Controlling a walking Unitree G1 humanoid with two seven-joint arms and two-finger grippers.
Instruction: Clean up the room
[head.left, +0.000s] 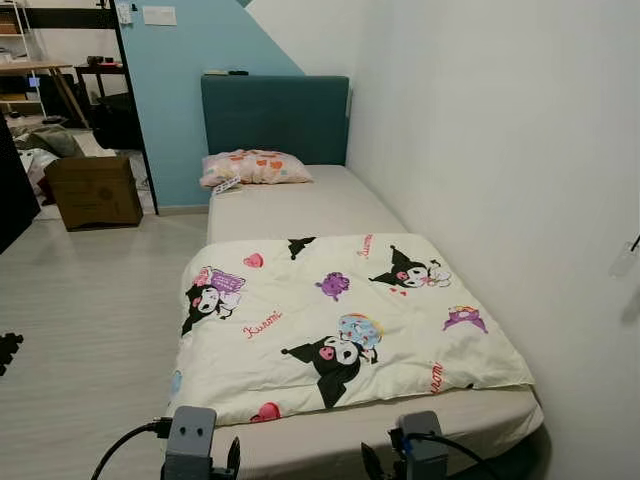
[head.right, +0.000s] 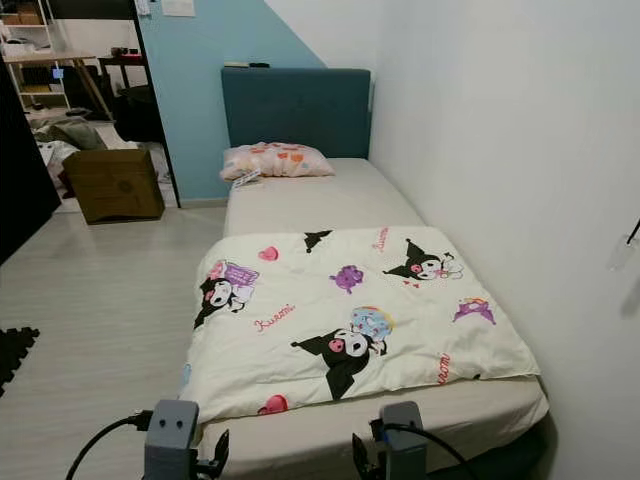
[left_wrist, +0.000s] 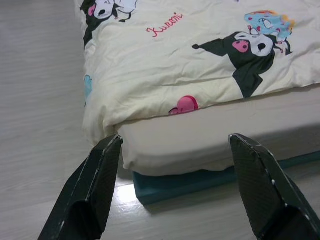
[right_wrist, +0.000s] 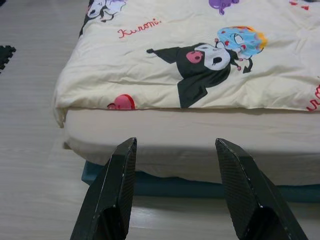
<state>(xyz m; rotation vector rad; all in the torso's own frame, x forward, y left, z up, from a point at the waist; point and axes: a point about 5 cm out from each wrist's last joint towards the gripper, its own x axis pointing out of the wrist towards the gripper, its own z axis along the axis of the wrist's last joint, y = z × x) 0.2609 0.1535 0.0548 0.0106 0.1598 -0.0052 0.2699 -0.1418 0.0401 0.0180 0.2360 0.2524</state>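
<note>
A cream quilt (head.left: 340, 320) printed with black cartoon characters lies spread flat over the foot half of a single bed (head.left: 290, 205). A pink patterned pillow (head.left: 255, 167) rests at the teal headboard (head.left: 275, 118). My left gripper (left_wrist: 175, 142) is open, held low in front of the bed's foot end, facing the quilt's near left corner. My right gripper (right_wrist: 175, 142) is open too, level with the mattress edge below the quilt's near hem. Nothing is between either pair of fingers.
The bed's right side stands against a white wall (head.left: 500, 150). Pale wooden floor (head.left: 90, 310) lies to the left. A brown cardboard box (head.left: 95, 190) and clutter sit at the back left. A small flat item (head.left: 226, 186) lies beside the pillow.
</note>
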